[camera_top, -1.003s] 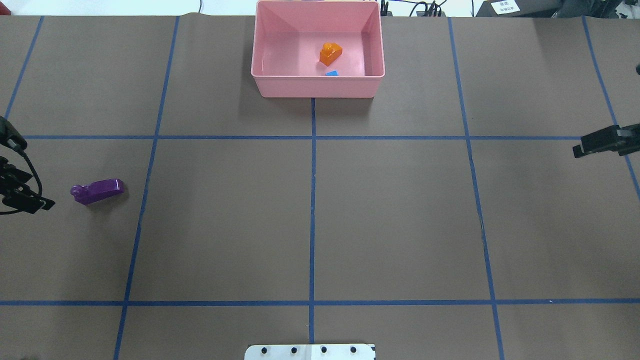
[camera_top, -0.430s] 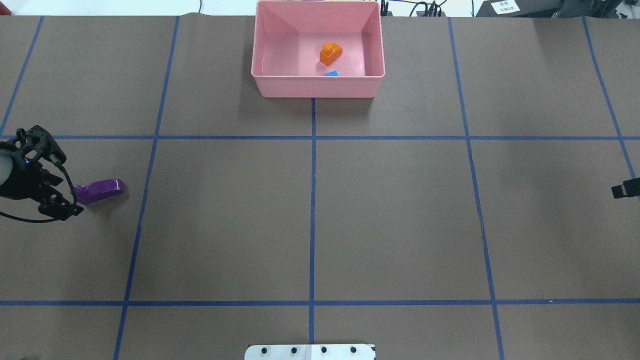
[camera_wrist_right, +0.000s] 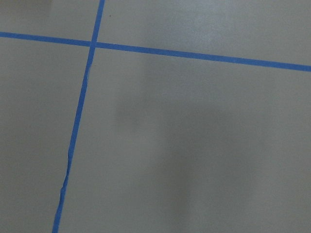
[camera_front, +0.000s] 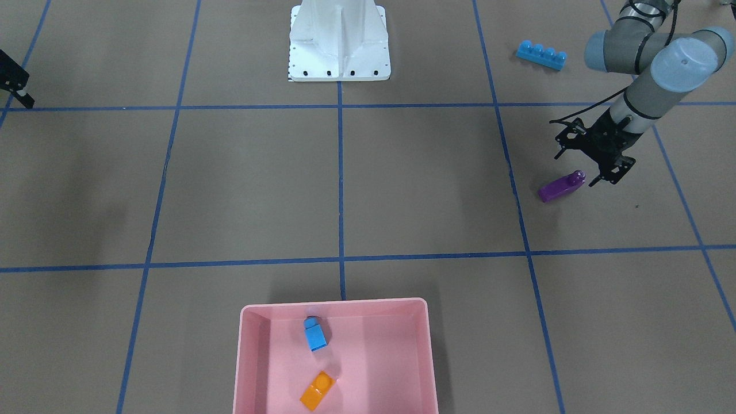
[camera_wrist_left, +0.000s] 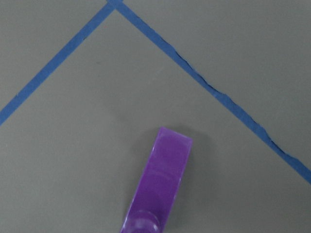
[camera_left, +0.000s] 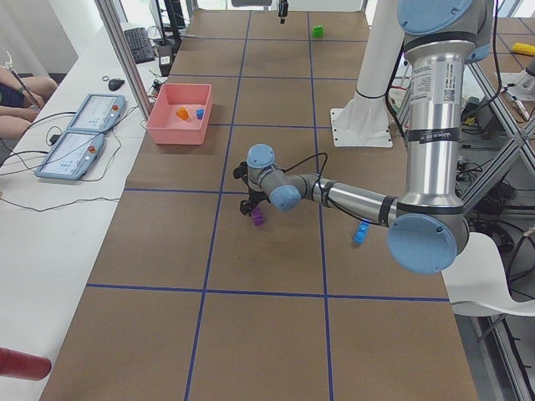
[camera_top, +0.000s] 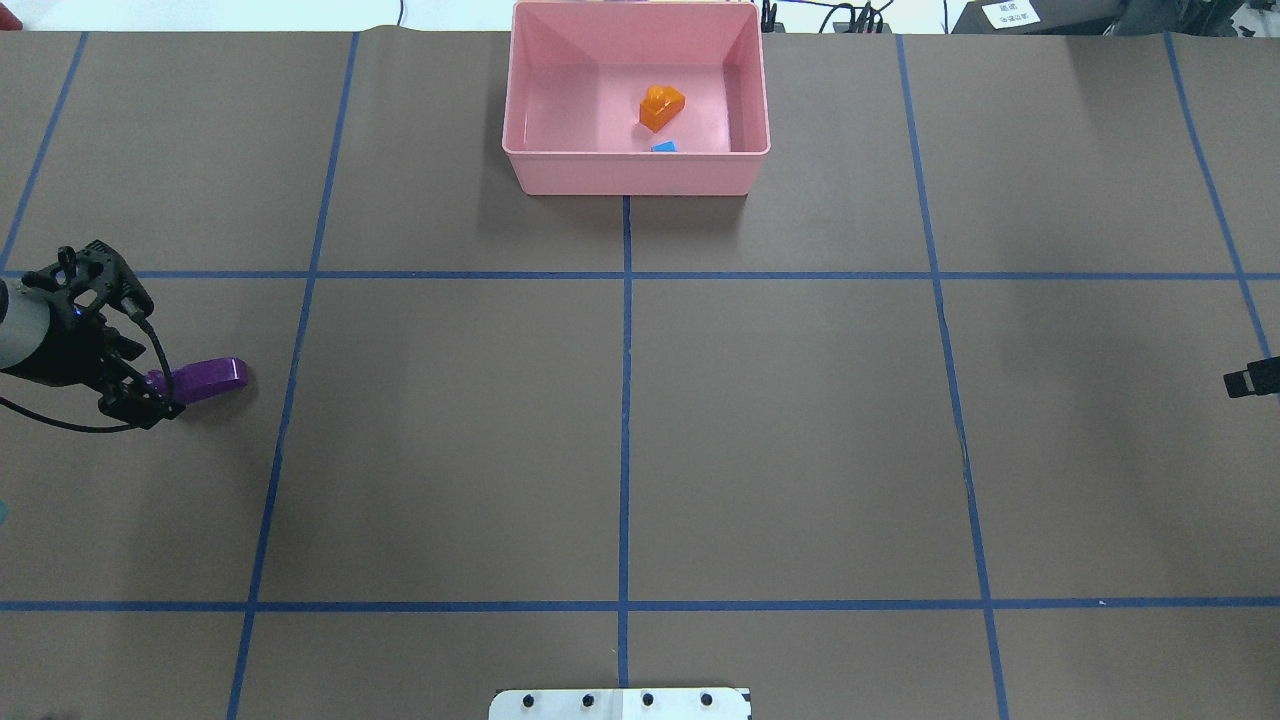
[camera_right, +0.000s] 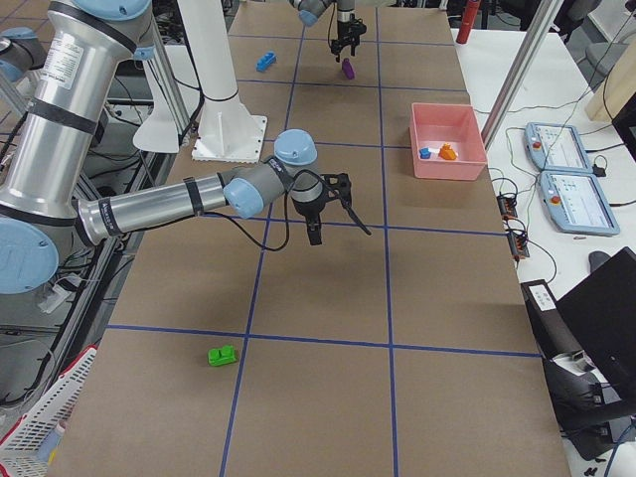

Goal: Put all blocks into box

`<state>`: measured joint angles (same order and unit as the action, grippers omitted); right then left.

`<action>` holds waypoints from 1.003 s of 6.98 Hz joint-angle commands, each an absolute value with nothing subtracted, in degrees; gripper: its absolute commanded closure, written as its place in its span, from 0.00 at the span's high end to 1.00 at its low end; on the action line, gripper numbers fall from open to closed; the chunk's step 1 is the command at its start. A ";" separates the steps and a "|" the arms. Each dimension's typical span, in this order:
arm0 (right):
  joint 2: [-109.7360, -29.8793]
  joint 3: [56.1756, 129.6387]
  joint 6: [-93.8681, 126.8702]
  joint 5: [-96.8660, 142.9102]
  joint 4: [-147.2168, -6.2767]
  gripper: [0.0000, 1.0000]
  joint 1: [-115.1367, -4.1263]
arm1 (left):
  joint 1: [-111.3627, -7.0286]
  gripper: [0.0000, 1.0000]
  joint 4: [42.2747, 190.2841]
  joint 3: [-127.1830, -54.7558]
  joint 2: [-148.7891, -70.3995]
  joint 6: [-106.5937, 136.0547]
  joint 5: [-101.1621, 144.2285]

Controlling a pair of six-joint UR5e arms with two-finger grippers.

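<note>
- Left gripper (camera_top: 155,396): jaws spread at the purple brick's (camera_top: 205,377) stud end, near the bench's left edge.
- Right gripper (camera_right: 338,227): jaws spread, empty, over the bench.

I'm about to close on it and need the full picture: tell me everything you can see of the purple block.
The purple block is an elongated, glossy plastic brick with one round stud at one end. It lies lengthwise on the brown table, far from the pink box. The left gripper is at its stud end; it is above the brick, not touching it.
</note>
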<state>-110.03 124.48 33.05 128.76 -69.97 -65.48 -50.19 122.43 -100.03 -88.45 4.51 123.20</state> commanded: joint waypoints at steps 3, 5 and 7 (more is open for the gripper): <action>-109.95 124.37 33.13 128.76 -69.96 1.00 -65.39 | -50.19 0.93 122.52 -96.95 -89.56 3.34 123.22; -109.86 124.37 33.13 128.76 -69.96 1.00 -65.39 | -50.19 0.68 122.52 -96.59 -90.18 3.43 123.22; -109.86 124.37 33.13 128.76 -69.96 1.00 -65.39 | -50.19 0.65 122.43 -96.68 -90.09 3.43 123.22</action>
<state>-109.88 124.37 33.13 128.76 -69.96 -65.39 -50.18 122.46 -96.65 -90.12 3.42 123.22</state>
